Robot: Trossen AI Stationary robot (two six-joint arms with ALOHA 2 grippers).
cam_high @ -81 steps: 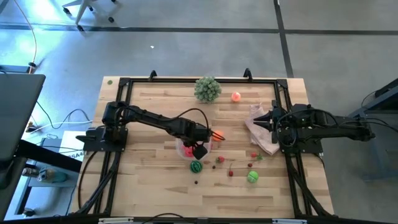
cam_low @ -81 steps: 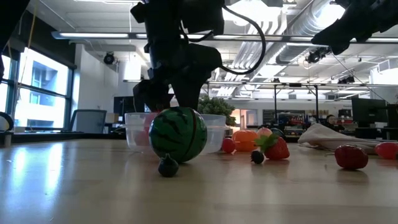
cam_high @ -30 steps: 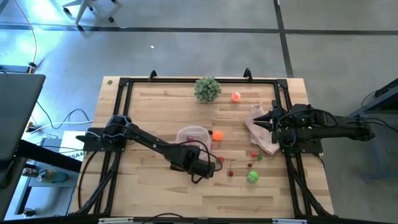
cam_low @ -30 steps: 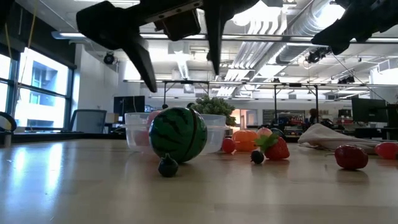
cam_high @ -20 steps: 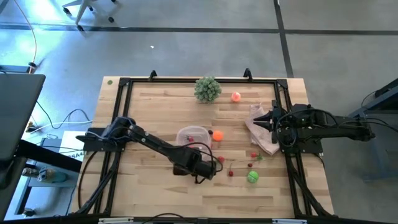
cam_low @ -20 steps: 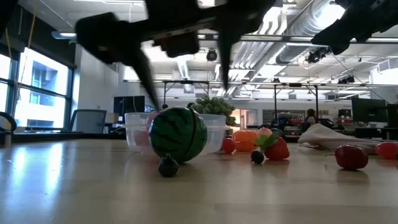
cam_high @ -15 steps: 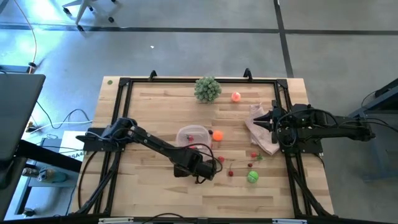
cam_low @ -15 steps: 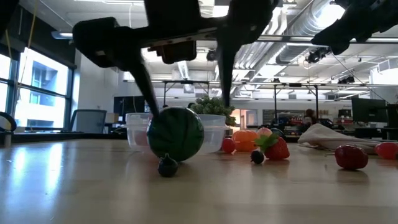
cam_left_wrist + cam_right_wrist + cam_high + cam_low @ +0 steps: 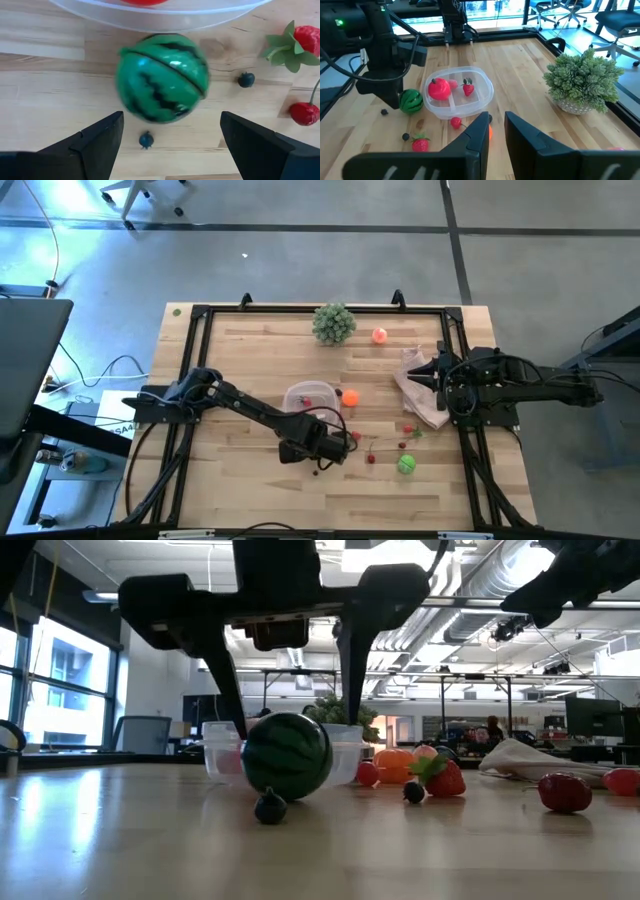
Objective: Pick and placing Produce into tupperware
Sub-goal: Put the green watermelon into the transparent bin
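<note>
Pale wooden counter [image 9: 250, 480] with an open office behind it. A striped green watermelon ball [image 9: 162, 77] rests on the wood directly below the left claw [image 9: 285, 690], between its two widely spread fingers, neither touching it. It looks like a hard, glossy, light plastic sphere that would roll or squirt out of an off-centre squeeze; the safest hold is probably across its widest middle, one finger on each side. Just beyond the claw, touching or nearly touching the ball, sits the clear tupperware [image 9: 460, 92], already holding a red fruit [image 9: 439, 89] and a strawberry [image 9: 468, 88]. A tiny dark berry [image 9: 145, 140] lies on the near side of the ball, close to the claw. More strawberries [image 9: 445, 778] and an orange ball [image 9: 349, 396] lie farther off to the claw's side. The right claw [image 9: 492, 131], fingers nearly together and holding nothing, waits at the counter's far right beside a pinkish-white bag [image 9: 418, 395].
</note>
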